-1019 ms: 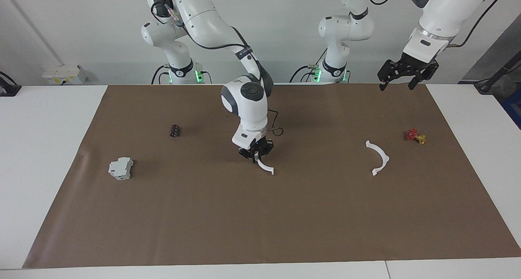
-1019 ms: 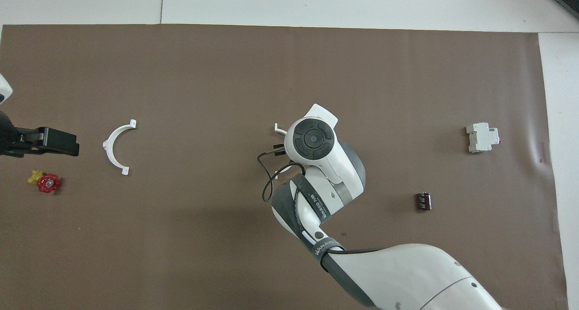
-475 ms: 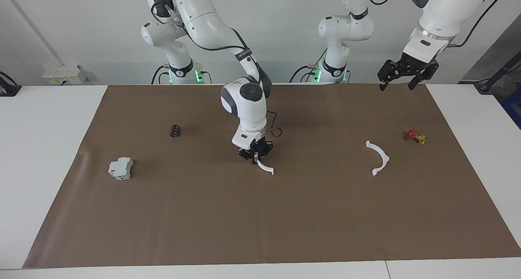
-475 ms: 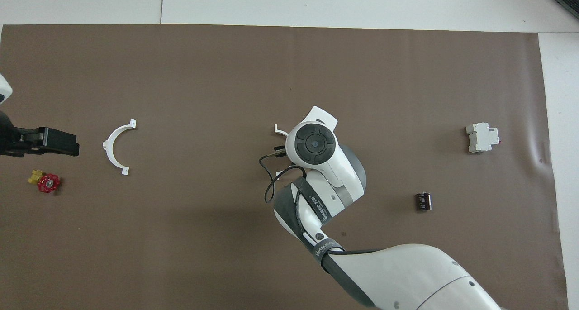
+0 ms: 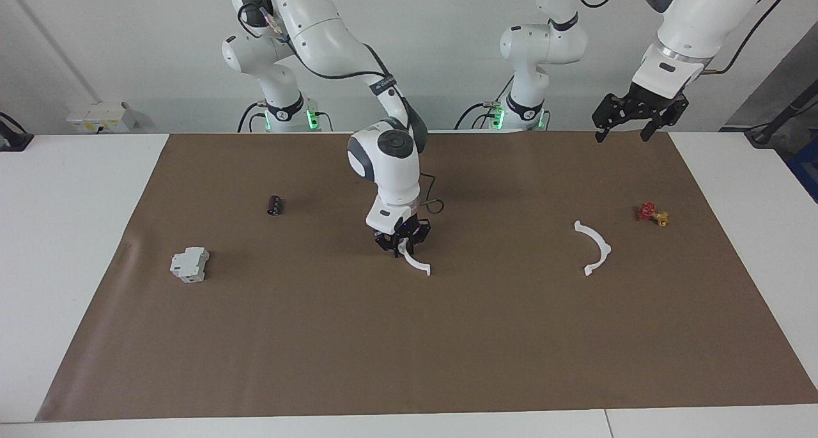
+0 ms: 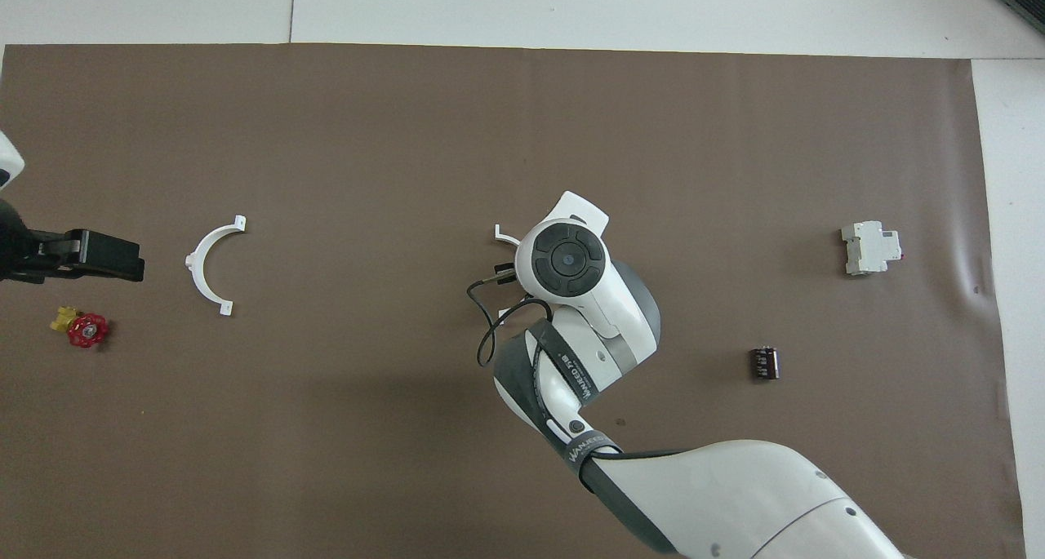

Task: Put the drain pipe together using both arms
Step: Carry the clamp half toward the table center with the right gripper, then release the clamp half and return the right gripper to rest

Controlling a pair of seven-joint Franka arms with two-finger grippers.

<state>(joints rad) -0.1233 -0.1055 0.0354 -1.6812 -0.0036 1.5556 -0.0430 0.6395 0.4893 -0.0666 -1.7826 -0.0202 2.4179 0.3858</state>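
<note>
Two thin white plastic half-rings, apart on brown matting.
We see the right gripper (image 5: pixel 402 245) releasing one half-ring (image 5: pixel 418 265); the other half-ring (image 5: pixel 595 248) lies at its three o'clock; the left gripper (image 5: pixel 629 131) is spread.

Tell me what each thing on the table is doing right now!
Right gripper: down on the mat, opening to release the middle half-ring.
Left gripper: open, raised, waiting.
Other half-ring: lying flat, untouched.
Red valve: lying loose.
Black cylinder: on its side.
Breaker block: resting, untouched.

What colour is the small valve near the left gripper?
The valve has a red handwheel and yellow body, clearest in the overhead view.
</note>
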